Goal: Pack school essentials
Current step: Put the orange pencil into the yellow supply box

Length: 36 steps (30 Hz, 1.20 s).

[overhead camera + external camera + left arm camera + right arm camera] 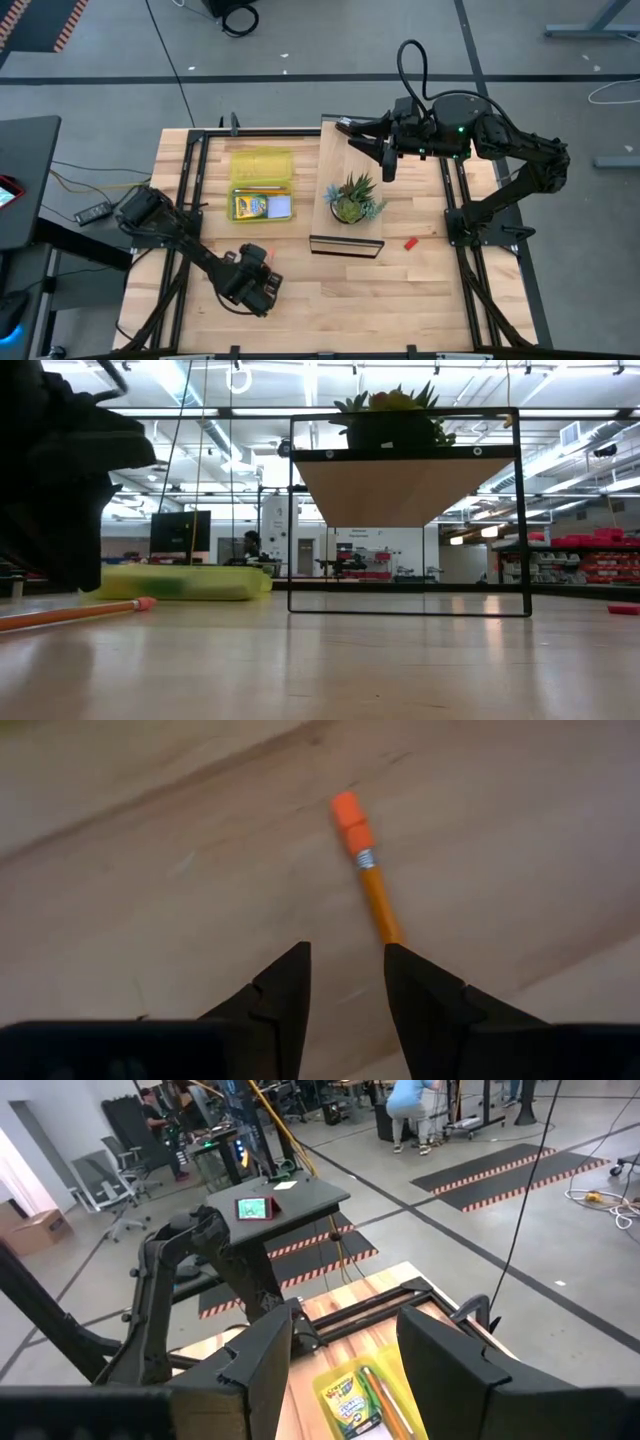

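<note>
One pencil [372, 885] lies flat on the table [400, 290], just ahead of the left gripper [345, 982], whose fingers are slightly apart and empty. Step looks like pencil pickup; next needs a descent straddling the shaft, then closing. The case [262, 185] with the crayon box [250, 206] sits well apart. Right gripper [340, 1365] hovers high by the plant [352, 198], open, empty.

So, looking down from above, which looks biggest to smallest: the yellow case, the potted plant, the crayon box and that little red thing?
1. Yellow case, lying open.
2. Potted plant, on the raised wooden shelf, so closer to the camera; its lead over the next is clear.
3. Crayon box, inside the case.
4. Red block, clearly smallest.
</note>
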### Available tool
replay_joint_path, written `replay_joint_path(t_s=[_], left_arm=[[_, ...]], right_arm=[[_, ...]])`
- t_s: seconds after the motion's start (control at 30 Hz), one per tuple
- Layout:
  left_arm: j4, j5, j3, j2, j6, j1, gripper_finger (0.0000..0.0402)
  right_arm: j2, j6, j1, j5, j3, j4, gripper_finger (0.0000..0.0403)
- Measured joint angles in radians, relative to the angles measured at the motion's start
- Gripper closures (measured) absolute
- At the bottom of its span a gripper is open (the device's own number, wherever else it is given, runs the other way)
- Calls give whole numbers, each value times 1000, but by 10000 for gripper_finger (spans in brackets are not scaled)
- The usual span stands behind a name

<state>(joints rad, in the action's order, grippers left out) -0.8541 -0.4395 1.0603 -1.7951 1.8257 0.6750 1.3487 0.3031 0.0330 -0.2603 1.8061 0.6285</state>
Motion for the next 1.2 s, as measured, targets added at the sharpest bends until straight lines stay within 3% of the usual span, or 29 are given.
replay_joint_path(t_s=[0.2, 0.5, 0.97, 1.2], left_arm=[[-4, 52, 0, -3, 127, -1, 258], [51, 70, -1, -3, 146, -28, 241], [113, 63, 0, -56, 148, -27, 268], [65, 64, 25, -80, 148, -7, 277]], right_arm=[[0, 1, 0, 20, 0, -1, 213], [0, 10, 0, 52, 0, -5, 213], [0, 8, 0, 53, 0, -4, 213], [0, 10, 0, 53, 0, -4, 213]])
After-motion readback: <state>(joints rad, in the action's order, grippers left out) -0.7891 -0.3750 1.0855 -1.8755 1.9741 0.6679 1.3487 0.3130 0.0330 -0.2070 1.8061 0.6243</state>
